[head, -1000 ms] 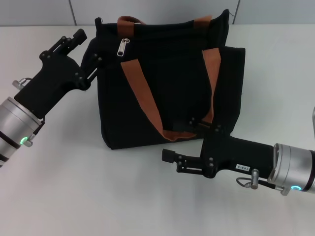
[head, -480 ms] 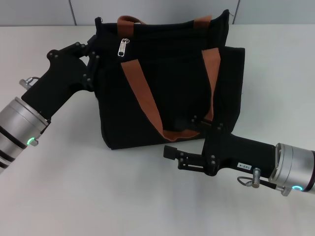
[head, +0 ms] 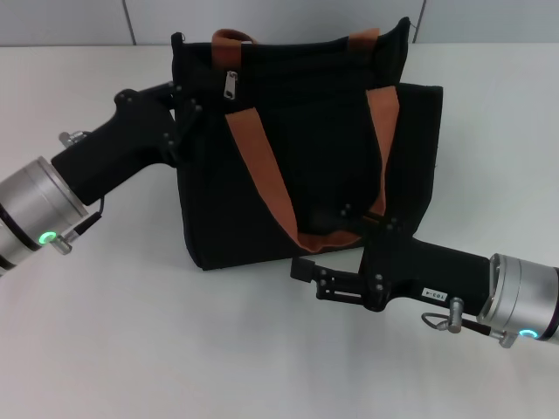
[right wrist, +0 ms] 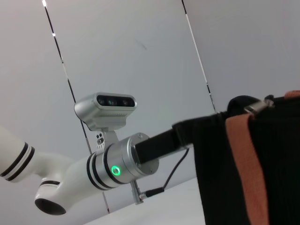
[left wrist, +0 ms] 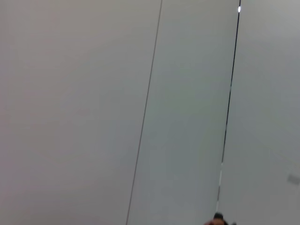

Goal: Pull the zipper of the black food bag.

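Note:
The black food bag (head: 306, 148) stands upright mid-table with orange-brown strap handles (head: 253, 157). The zipper (head: 231, 85), a small silvery pull tab, hangs near the top left of the bag's front. My left gripper (head: 185, 103) presses against the bag's upper left edge, just left of the zipper. My right gripper (head: 321, 237) is open at the bag's lower front: one finger lies on the table, the other is up by the strap loop. The right wrist view shows the bag's corner (right wrist: 272, 187) and my left arm (right wrist: 122, 164) reaching it.
The bag stands on a white table (head: 175, 349) with a grey panelled wall (head: 70, 22) behind it. The left wrist view shows only grey wall panels (left wrist: 93, 112).
My left gripper moved right, from beside the bag to against its upper left edge. The bag shifted slightly right, and the zipper with it. My right arm barely moved.

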Motion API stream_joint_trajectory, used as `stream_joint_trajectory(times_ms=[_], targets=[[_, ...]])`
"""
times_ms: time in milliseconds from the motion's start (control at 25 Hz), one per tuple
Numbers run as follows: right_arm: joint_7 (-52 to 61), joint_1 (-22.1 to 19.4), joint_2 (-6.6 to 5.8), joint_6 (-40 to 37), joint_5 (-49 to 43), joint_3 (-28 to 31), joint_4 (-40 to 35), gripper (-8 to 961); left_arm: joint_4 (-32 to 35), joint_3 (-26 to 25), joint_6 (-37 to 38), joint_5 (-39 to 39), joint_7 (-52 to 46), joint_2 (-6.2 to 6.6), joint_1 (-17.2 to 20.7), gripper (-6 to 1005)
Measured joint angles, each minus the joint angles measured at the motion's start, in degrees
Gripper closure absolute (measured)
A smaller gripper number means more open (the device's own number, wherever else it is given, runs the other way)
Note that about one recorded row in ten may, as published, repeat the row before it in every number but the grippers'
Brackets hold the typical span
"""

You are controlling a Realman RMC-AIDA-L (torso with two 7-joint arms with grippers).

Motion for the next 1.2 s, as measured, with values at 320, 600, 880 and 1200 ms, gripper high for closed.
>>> stream_joint_trajectory(times_ms=[320, 600, 880, 1200], targets=[[0.00, -0.80, 0.00, -4.46, -0.01, 2.25, 0.06, 135, 11.39, 4.42, 0.73, 0.98, -22.20, 0.21, -2.13, 905], [1.21, -0.58, 0.00, -9.27, -0.01, 15.22, 2.59, 135, 15.47, 7.06, 1.80, 0.64, -27.10, 0.25, -2.44, 905], [-21.65, 3.34, 0.00, -11.91, -0.01, 21.15, 8.02, 135, 13.61, 6.74, 1.54, 0.27, -24.65, -0.01, -1.65, 905], [-70.99, 1.37, 0.00, -8.71, -0.01, 33.36, 22.25, 134, 12.88, 6.65, 2.69, -0.13, -24.86, -0.11, -1.40, 904]])
